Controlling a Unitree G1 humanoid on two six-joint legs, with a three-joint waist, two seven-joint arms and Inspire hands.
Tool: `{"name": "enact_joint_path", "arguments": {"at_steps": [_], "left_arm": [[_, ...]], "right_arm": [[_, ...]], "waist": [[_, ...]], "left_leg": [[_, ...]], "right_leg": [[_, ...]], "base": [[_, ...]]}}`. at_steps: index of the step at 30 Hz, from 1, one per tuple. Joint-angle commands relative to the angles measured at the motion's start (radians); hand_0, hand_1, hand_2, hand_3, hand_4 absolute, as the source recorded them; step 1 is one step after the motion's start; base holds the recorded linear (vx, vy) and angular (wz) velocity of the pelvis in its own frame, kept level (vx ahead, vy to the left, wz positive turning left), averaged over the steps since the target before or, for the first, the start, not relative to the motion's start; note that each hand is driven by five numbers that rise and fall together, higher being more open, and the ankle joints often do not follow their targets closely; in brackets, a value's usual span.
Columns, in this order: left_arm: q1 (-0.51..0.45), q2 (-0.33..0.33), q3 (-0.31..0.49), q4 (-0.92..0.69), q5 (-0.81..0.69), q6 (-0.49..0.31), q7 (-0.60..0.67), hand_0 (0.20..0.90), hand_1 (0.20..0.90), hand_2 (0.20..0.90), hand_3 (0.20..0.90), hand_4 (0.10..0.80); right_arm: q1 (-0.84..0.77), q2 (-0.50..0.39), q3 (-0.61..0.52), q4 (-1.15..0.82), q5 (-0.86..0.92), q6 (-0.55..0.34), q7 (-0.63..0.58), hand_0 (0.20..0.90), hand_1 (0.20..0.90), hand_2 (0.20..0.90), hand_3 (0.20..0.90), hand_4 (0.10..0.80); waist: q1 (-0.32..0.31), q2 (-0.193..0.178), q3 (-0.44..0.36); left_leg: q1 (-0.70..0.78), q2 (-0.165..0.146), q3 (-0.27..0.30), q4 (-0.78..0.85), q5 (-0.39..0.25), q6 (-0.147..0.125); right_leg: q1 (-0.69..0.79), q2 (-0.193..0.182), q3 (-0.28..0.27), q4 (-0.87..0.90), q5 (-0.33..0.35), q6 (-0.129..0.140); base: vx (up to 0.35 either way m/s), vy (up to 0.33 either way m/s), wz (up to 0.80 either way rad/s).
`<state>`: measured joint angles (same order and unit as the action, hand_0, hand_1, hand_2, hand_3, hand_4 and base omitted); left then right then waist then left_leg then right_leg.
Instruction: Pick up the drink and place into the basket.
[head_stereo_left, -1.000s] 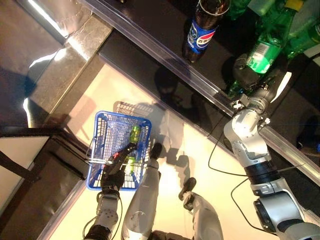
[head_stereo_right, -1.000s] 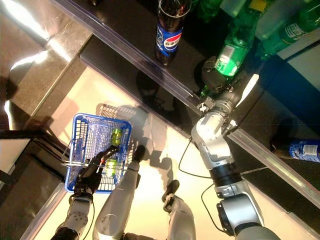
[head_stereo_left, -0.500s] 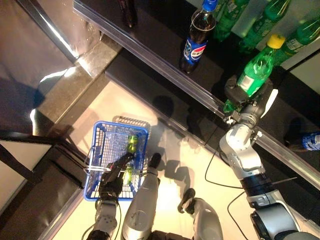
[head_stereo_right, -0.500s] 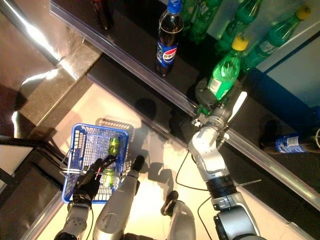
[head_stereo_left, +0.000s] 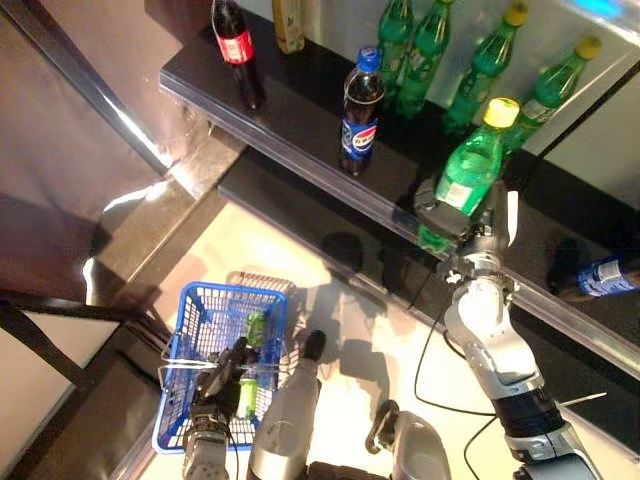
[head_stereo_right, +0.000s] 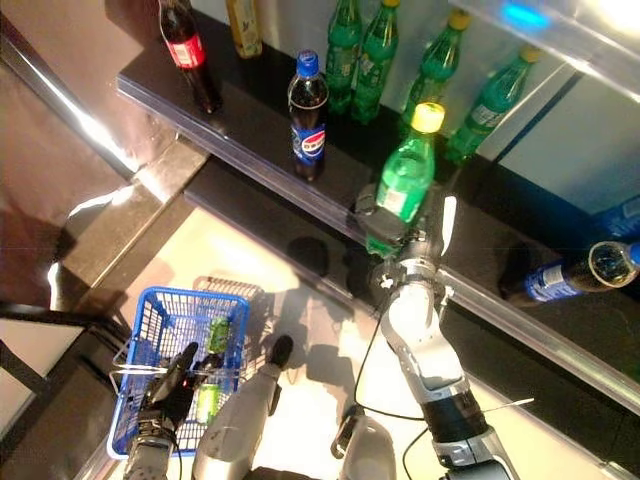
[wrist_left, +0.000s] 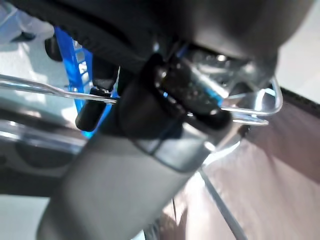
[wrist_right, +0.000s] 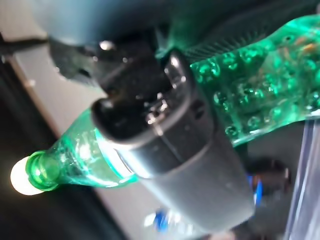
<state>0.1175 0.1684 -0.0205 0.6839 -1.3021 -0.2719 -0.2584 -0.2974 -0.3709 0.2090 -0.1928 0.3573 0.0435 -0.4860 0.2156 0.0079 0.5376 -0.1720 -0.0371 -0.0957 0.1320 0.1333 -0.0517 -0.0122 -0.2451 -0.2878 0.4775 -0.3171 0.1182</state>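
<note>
Right hand (head_stereo_left: 462, 222): I am seeing its fingers wrapping a green drink bottle (head_stereo_left: 468, 172) with a yellow cap, upright, lifted just in front of the dark shelf (head_stereo_left: 300, 90).

Left hand (head_stereo_left: 222, 377): curling round the wire handle (wrist_left: 250, 106) of the blue basket (head_stereo_left: 190, 330) hanging above the floor, two green bottles (head_stereo_left: 250, 340) lying inside.

Shelf: cola bottles and green bottles standing in a row.

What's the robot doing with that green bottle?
The robot is shopping for drinks. Its right hand is wrapped round a green bottle with a yellow cap, held upright at the edge of the dark shelf where more bottles stand. Its left hand grips the wire handle of a blue basket hanging above the floor. Green bottles already lie inside the basket. This bottle is not in yet.
</note>
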Motion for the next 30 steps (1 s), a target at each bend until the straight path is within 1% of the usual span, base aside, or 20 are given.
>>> {"name": "enact_joint_path", "arguments": {"at_steps": [1, 3, 5, 8, 11, 12, 15, 17, 19, 21, 25, 27, 28, 30], "left_arm": [[0.064, 0.044, -0.055, -0.319, 0.126, -0.108, -0.252, 0.3, 0.3, 0.3, 0.2, 0.1], [0.077, 0.056, -0.062, -0.357, 0.137, -0.102, -0.286, 0.3, 0.3, 0.3, 0.2, 0.1], [0.09, 0.077, -0.079, -0.436, 0.151, -0.076, -0.299, 0.3, 0.3, 0.3, 0.2, 0.1], [0.101, 0.107, -0.098, -0.522, 0.16, -0.036, -0.325, 0.3, 0.3, 0.3, 0.2, 0.1], [0.104, 0.131, -0.114, -0.581, 0.178, -0.015, -0.35, 0.3, 0.3, 0.3, 0.2, 0.1], [0.106, 0.155, -0.127, -0.631, 0.187, -0.002, -0.357, 0.3, 0.3, 0.3, 0.2, 0.1], [0.106, 0.175, -0.128, -0.681, 0.178, 0.026, -0.383, 0.3, 0.3, 0.3, 0.2, 0.1], [0.109, 0.199, -0.128, -0.756, 0.18, 0.078, -0.409, 0.3, 0.3, 0.3, 0.2, 0.1], [0.11, 0.208, -0.132, -0.783, 0.192, 0.101, -0.426, 0.3, 0.3, 0.3, 0.2, 0.1], [0.109, 0.222, -0.139, -0.809, 0.196, 0.142, -0.477, 0.3, 0.3, 0.3, 0.2, 0.1], [0.1, 0.246, -0.15, -0.888, 0.2, 0.225, -0.529, 0.3, 0.3, 0.3, 0.2, 0.1], [0.098, 0.254, -0.147, -0.92, 0.201, 0.248, -0.553, 0.3, 0.3, 0.3, 0.2, 0.1], [0.093, 0.259, -0.143, -0.955, 0.183, 0.264, -0.556, 0.3, 0.3, 0.3, 0.2, 0.1], [0.083, 0.261, -0.141, -0.987, 0.164, 0.281, -0.568, 0.3, 0.3, 0.3, 0.2, 0.1]], "right_arm": [[-0.056, -0.092, 0.018, -0.252, 0.011, -0.168, 0.152, 0.3, 0.3, 0.3, 0.2, 0.1], [-0.043, -0.091, 0.043, -0.271, 0.038, -0.172, 0.197, 0.3, 0.3, 0.3, 0.2, 0.1], [-0.037, -0.088, 0.081, -0.288, 0.072, -0.17, 0.24, 0.3, 0.3, 0.3, 0.2, 0.1], [-0.035, -0.086, 0.119, -0.301, 0.109, -0.163, 0.266, 0.3, 0.3, 0.3, 0.2, 0.1], [-0.042, -0.087, 0.146, -0.302, 0.118, -0.154, 0.276, 0.3, 0.3, 0.3, 0.2, 0.1], [-0.049, -0.089, 0.165, -0.302, 0.122, -0.152, 0.27, 0.3, 0.3, 0.3, 0.2, 0.1], [-0.05, -0.087, 0.184, -0.305, 0.117, -0.152, 0.264, 0.3, 0.3, 0.3, 0.2, 0.1], [-0.052, -0.079, 0.204, -0.304, 0.105, -0.16, 0.247, 0.3, 0.3, 0.3, 0.2, 0.1], [-0.06, -0.077, 0.208, -0.302, 0.104, -0.158, 0.238, 0.3, 0.3, 0.3, 0.2, 0.1], [-0.072, -0.069, 0.217, -0.289, 0.093, -0.154, 0.226, 0.3, 0.3, 0.3, 0.2, 0.1], [-0.093, -0.066, 0.235, -0.248, 0.072, -0.141, 0.185, 0.3, 0.3, 0.3, 0.2, 0.1], [-0.099, -0.066, 0.235, -0.232, 0.079, -0.136, 0.174, 0.3, 0.3, 0.3, 0.2, 0.1], [-0.097, -0.064, 0.241, -0.224, 0.084, -0.137, 0.167, 0.3, 0.3, 0.3, 0.2, 0.1], [-0.094, -0.061, 0.245, -0.22, 0.095, -0.132, 0.158, 0.3, 0.3, 0.3, 0.2, 0.1]], "waist": [[-0.007, 0.078, -0.191], [-0.002, 0.084, -0.202], [0.008, 0.093, -0.213], [0.022, 0.1, -0.224], [0.035, 0.106, -0.229], [0.048, 0.107, -0.227], [0.062, 0.108, -0.228], [0.08, 0.108, -0.228], [0.088, 0.108, -0.227], [0.099, 0.11, -0.228], [0.12, 0.121, -0.23], [0.126, 0.123, -0.231], [0.131, 0.116, -0.228], [0.135, 0.115, -0.228]], "left_leg": [[0.056, 0.037, -0.03, 0.034, -0.075, -0.038], [0.065, 0.036, -0.033, 0.026, -0.071, -0.042], [0.076, 0.033, -0.042, 0.012, -0.062, -0.046], [0.08, 0.03, -0.055, 0.003, -0.052, -0.049], [0.08, 0.025, -0.066, -0.004, -0.043, -0.05], [0.082, 0.017, -0.077, -0.003, -0.043, -0.051], [0.081, 0.011, -0.092, -0.002, -0.042, -0.051], [0.085, 0.004, -0.115, -0.008, -0.037, -0.051], [0.085, 0.001, -0.122, -0.009, -0.036, -0.051], [0.085, -0.004, -0.133, -0.01, -0.032, -0.052], [0.087, -0.014, -0.151, -0.013, -0.029, -0.053], [0.089, -0.017, -0.158, -0.012, -0.029, -0.054], [0.103, -0.021, -0.154, -0.015, -0.047, -0.057], [0.105, -0.024, -0.158, -0.013, -0.05, -0.055]], "right_leg": [[-0.019, 0.048, -0.017, -0.032, 0.101, -0.107], [-0.011, 0.044, -0.023, -0.032, 0.099, -0.106], [0.003, 0.04, -0.033, -0.036, 0.098, -0.104], [0.012, 0.035, -0.049, -0.036, 0.099, -0.102], [0.018, 0.031, -0.064, -0.036, 0.098, -0.101], [0.021, 0.024, -0.075, -0.027, 0.091, -0.101], [0.026, 0.02, -0.091, -0.025, 0.089, -0.099], [0.034, 0.019, -0.111, -0.026, 0.091, -0.095], [0.039, 0.018, -0.121, -0.028, 0.092, -0.094], [0.045, 0.017, -0.137, -0.031, 0.094, -0.094], [0.058, 0.011, -0.162, -0.034, 0.096, -0.091], [0.065, 0.009, -0.17, -0.036, 0.097, -0.088], [0.074, 0.004, -0.161, -0.029, 0.074, -0.081], [0.076, 0.002, -0.165, -0.026, 0.072, -0.079]], "base": [[0.027, 0.061, 0.0], [0.035, 0.054, 0.04], [0.034, 0.052, 0.1], [0.02, 0.036, 0.1], [0.006, 0.024, 0.11], [0.006, 0.011, 0.2], [0.01, -0.005, 0.26], [0.017, -0.03, 0.23], [0.006, -0.034, 0.34], [0.007, -0.023, 0.25], [0.019, 0.008, 0.19], [0.067, -0.009, 0.19], [0.098, -0.031, 0.17], [0.057, -0.022, 0.11]]}}
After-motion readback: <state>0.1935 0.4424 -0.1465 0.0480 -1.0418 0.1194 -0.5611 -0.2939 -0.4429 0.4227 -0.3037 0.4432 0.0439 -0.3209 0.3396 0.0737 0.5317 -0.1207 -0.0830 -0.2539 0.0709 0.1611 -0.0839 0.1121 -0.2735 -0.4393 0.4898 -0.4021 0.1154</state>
